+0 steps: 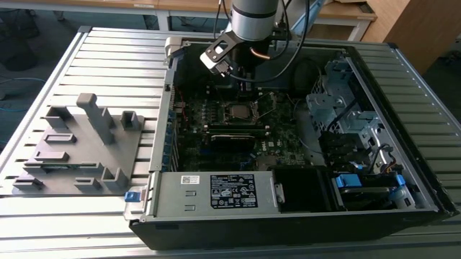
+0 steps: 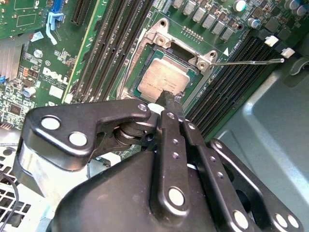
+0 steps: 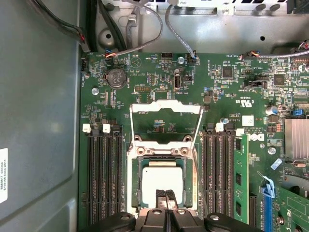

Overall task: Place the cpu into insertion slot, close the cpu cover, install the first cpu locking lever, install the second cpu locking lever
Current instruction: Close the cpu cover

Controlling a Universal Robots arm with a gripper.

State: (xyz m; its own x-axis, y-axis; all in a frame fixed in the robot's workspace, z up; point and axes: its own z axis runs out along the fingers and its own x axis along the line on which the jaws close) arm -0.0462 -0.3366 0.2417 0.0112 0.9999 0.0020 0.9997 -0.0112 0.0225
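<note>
Gripper (image 3: 166, 194): fingers pinched together with nothing between them, tips over the near edge of the chip (image 3: 163, 176). Chip: lying flat in the socket (image 3: 136, 180). Cover (image 3: 166, 107): stands open just beyond; lever (image 2: 251, 61) unlatched. Your risk, by my judgement: a chip seated askew would bend socket pins when the cover presses down. Writing: printed label (image 1: 232, 190) on the power supply, left unread.

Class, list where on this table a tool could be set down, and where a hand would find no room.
Free: bare table slats above the grey fixture in the exterior view, and the strip at that view's right of the computer case. Crowded: around the cpu, hemmed by memory slots, open cpu cover and gripper.
</note>
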